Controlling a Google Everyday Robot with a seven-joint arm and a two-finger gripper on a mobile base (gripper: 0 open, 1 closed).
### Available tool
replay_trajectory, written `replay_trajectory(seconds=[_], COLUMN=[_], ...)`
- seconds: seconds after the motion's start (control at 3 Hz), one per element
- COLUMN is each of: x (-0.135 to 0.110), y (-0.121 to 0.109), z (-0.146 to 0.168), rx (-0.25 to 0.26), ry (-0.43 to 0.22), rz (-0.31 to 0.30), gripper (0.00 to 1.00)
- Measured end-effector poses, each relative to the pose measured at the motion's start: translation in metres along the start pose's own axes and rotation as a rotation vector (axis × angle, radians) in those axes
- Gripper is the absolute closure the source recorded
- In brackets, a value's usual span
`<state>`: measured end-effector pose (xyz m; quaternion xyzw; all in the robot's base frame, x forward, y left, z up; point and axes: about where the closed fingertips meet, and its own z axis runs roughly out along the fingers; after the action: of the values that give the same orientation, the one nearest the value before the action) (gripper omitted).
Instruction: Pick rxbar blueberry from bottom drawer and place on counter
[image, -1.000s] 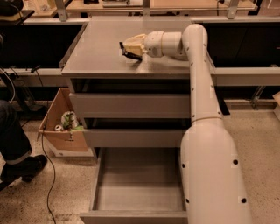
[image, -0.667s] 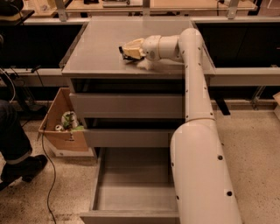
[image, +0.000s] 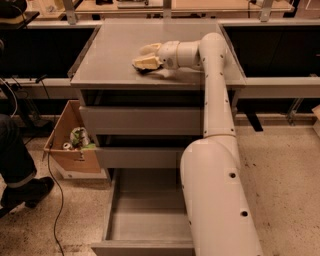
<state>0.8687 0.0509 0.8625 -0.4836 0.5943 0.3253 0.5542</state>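
Gripper (image: 140, 57) low over the counter (image: 110, 45), near its middle.
The bar (image: 143, 70) sits just under the gripper, against the counter; whether the gripper touches it cannot be told. The arm (image: 215, 100) comes in from the gripper's right and drops down before the cabinet. Well below the gripper, the bottom drawer (image: 145, 215) stands pulled out, under two shut drawers (image: 140, 120). Down to the gripper's left, a box (image: 70, 150) sits on the floor beside the cabinet, a person's leg (image: 15, 160) further left. Behind the gripper runs a workbench (image: 200, 6).
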Motion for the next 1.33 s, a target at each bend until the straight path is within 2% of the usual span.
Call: replay_trajectory(seconds=[0.33,0.67,1.0,1.33], x=[-0.008,-0.027,-0.061,-0.112], y=[0.003,0.004,0.001,-0.002], z=[0.0,-0.025,-0.091,-0.182], rx=[-0.014,-0.023,0.008,0.093], ry=[-0.031,-0.079,-0.094,-0.063], rz=[-0.005,-0.02,-0.061,-0.131], gripper=[0.0,0.0,0.0,0.0])
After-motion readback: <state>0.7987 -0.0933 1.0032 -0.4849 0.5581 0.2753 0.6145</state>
